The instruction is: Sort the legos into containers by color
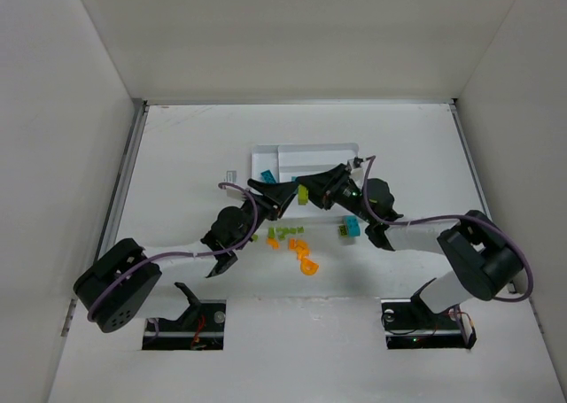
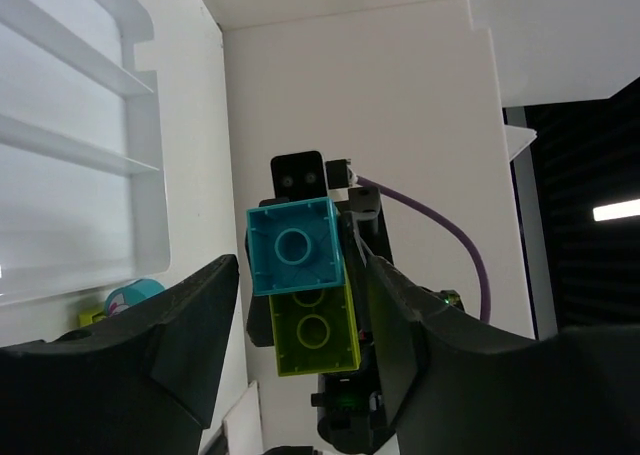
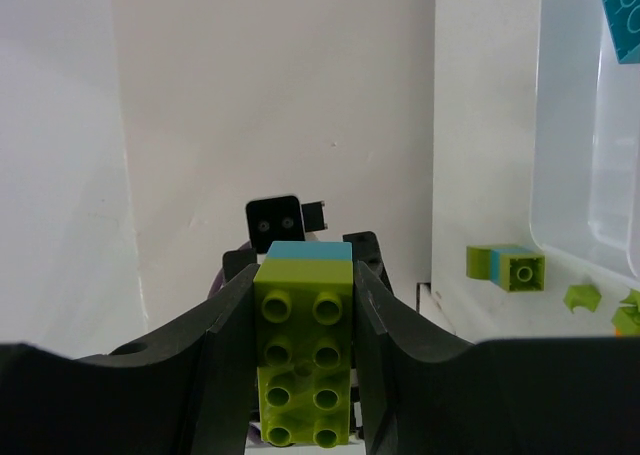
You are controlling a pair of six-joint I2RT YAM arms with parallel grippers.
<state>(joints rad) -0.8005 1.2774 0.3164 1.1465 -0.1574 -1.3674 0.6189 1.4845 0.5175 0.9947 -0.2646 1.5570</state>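
Note:
My right gripper (image 3: 303, 305) is shut on a lime green lego (image 3: 303, 355) held in the air, with a teal lego (image 3: 310, 250) stuck on its far end. My left gripper (image 2: 303, 275) faces it. Its fingers stand on either side of the teal lego (image 2: 295, 245) and the lime one (image 2: 315, 330), with a thin gap showing on both sides. In the top view both grippers meet over the middle of the tray, left (image 1: 288, 193) and right (image 1: 312, 190). The white tray (image 1: 306, 146) holds one teal lego (image 1: 266, 174).
Loose legos lie on the table just in front of the tray: lime ones (image 1: 283, 234), orange ones (image 1: 303, 257), and a lime-and-teal pair (image 1: 350, 228). That pair (image 3: 505, 267) also shows beside the tray wall (image 3: 570, 125). White walls enclose the table.

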